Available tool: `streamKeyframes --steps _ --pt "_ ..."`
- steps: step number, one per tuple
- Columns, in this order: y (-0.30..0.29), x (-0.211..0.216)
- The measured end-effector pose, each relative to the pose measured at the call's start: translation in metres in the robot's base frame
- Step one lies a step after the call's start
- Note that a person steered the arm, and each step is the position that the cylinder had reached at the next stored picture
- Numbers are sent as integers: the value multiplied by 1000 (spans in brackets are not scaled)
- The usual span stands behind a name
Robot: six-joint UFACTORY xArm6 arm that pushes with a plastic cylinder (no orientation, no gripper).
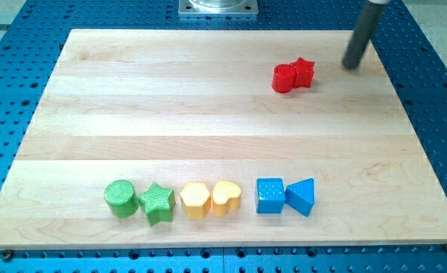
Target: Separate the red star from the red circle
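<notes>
Red circle (284, 79) touching red star (303, 72), my tip (351, 65) just right, apart; no gripper.

the bench (208, 106) is showing pale, matt wood grain in long planks. the red circle (284, 79) and red star (304, 72) are looking like ribbed plastic, faintly glossy. the rod is appearing dark and smooth.

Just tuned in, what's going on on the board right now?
My tip sits near the board's upper right edge, just to the view's right of the red star, not touching it. The red star and red circle are pressed together, so they are not yet separated. Along the view's bottom, untouched, sit a green circle, green star, two yellow blocks and two blue blocks.
</notes>
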State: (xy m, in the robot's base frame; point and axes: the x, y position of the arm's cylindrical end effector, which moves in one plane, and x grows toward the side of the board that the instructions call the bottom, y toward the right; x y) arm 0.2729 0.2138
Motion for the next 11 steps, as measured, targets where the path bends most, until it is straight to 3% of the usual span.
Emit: streamKeyframes --steps 1,2,3,4,5,6,11 --pt "-56 13" --pt "-53 80" --pt "-35 40" --pt "-85 38" --pt "-66 134" --pt "-39 182" --pt "-60 167"
